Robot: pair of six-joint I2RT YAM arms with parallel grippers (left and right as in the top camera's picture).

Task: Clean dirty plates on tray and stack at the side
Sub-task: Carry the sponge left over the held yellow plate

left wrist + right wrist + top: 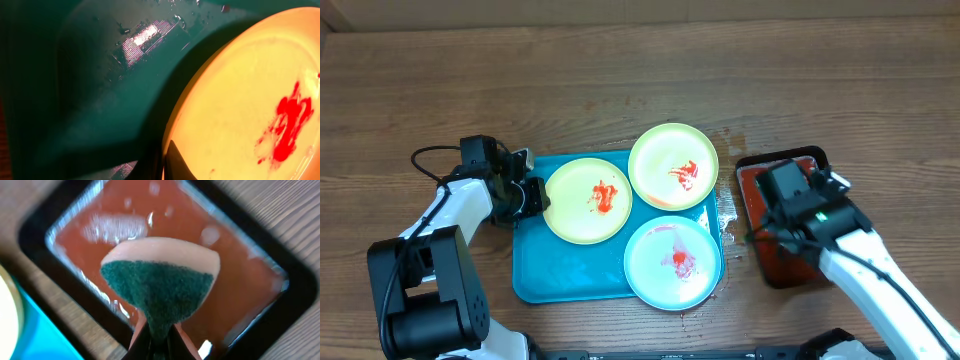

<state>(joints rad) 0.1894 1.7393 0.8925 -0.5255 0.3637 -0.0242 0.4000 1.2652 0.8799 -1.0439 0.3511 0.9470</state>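
View from above and from both wrists. The turquoise tray (570, 268) lies at the middle of the wood-grain table (620, 80) and carries 3 plates, each with a red sauce smear near its centre. The yellow-green plate (587, 200) sits at the tray's upper left. The pale green plate (673, 166) is at the upper right, overhanging the tray's far edge. The pale blue plate (673, 263) is at the lower right, reaching past the near rim. The yellow-green and pale green plates touch or slightly overlap. The left gripper (533, 196) is at the left rim of the yellow-green plate, jaws pressed together on it; 1 dark finger (175, 162) lies on the rim in the wrist view. The right gripper (154, 336) hangs over the black tray (780, 155) with its red, soapy liquid, just right of the turquoise tray. It is pinching the narrow end of a sponge (160, 280), whose green scouring face shows against a pale backing.
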